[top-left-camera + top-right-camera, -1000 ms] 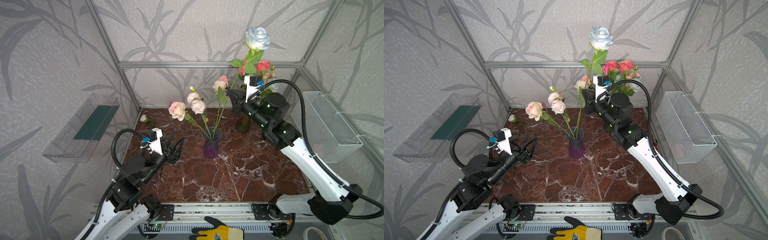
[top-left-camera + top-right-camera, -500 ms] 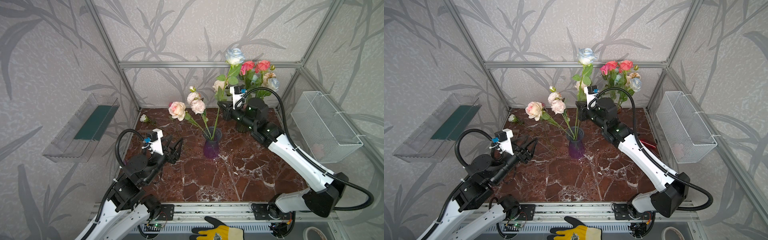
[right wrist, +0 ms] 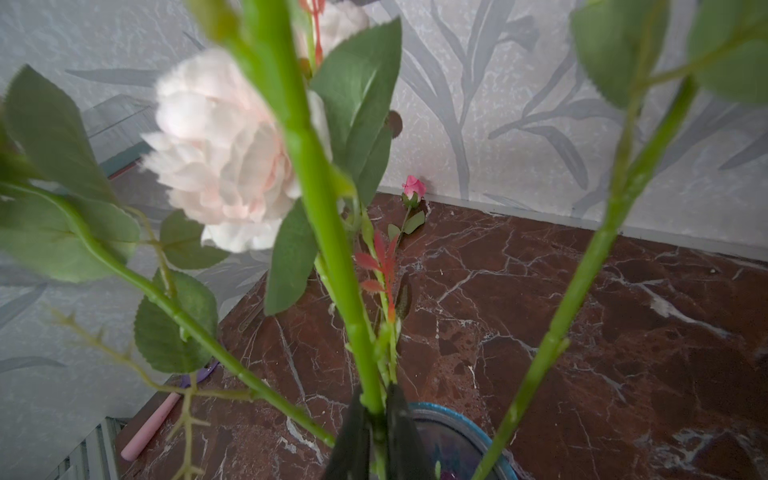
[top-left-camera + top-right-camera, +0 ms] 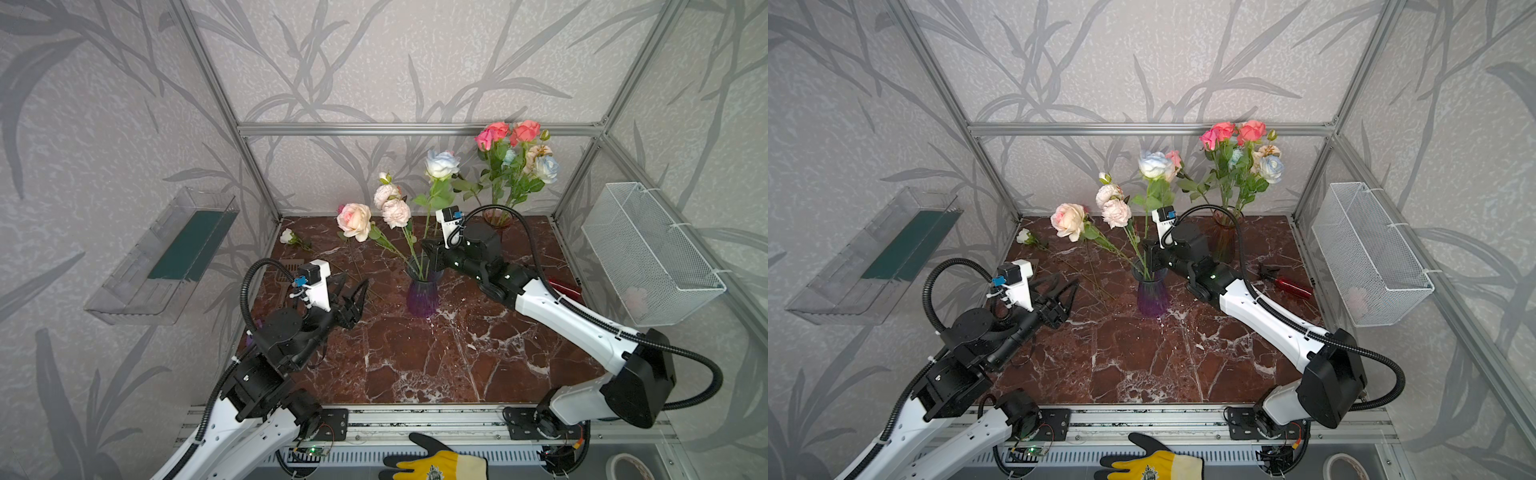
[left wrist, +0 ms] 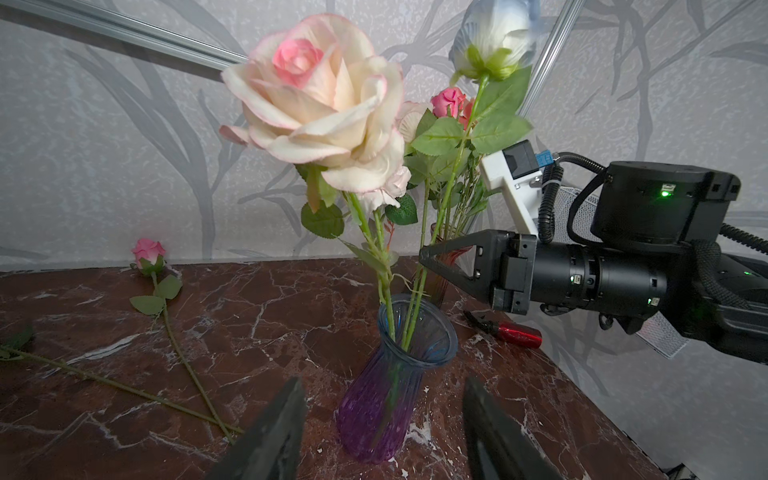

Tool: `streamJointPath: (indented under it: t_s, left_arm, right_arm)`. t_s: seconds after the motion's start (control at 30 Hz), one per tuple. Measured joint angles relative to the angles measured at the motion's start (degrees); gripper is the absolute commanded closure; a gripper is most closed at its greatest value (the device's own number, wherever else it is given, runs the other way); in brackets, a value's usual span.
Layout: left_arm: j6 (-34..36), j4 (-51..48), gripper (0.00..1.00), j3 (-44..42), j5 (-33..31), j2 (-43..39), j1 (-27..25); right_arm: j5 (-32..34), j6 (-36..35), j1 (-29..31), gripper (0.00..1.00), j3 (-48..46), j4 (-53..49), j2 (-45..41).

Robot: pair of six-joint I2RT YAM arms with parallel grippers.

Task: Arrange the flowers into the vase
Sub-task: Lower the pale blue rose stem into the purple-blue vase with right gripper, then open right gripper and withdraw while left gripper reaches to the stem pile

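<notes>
- Currently, the right fingers (image 5: 442, 258) are seen closed on the green stem of the pale blue rose (image 4: 442, 164), just above the rim of the purple vase (image 4: 422, 297). The foot of that stem is already inside the vase.
- A large cream-and-pink rose (image 4: 354, 220) and two pale pink blooms (image 4: 395, 212) are also stood in the purple vase, leaning away from the right arm.
- The left fingers (image 5: 278, 432) are held well apart and empty, high over the bench (image 4: 415, 361). They are near the purple vase and pointed at it.
- A bunch of coral, pink, cream and blue roses (image 4: 515, 153) is stood in an amber vase (image 4: 496, 216) at the back right corner of the bench.
- A small white rose (image 4: 286, 236) and a pink bud (image 5: 148, 249) are found lying on the bench near the back wall, well apart from both vases.
- A red-handled tool (image 4: 1289, 284) is seen lying on the bench beside the right arm.
</notes>
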Motion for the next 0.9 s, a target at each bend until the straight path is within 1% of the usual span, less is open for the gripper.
streamJointPath:
  t_s: [0.03,0.13,0.37,0.63,0.9]
  left_arm:
    - [0.0,0.0,0.38,-0.1,0.0,0.0,0.0]
    - [0.0,0.0,0.39,-0.3,0.0,0.0,0.0]
    - [0.0,0.0,0.39,-0.4,0.0,0.1,0.0]
    - [-0.2,0.1,0.39,-0.4,-0.1,1.8,0.0]
    - [-1.4,0.0,0.38,-0.4,-2.6,4.2,0.0]
  right_arm:
    - [-0.1,0.0,0.2,0.73,0.0,-0.1,0.5]
    - [-0.4,0.0,0.4,0.68,0.0,-1.3,1.6]
    - [-0.8,0.0,0.9,0.67,0.0,-4.5,1.7]
    - [0.4,-1.3,1.2,0.58,0.1,-7.4,-2.6]
    - [3.1,-2.7,1.4,0.56,1.0,-11.0,-7.0]
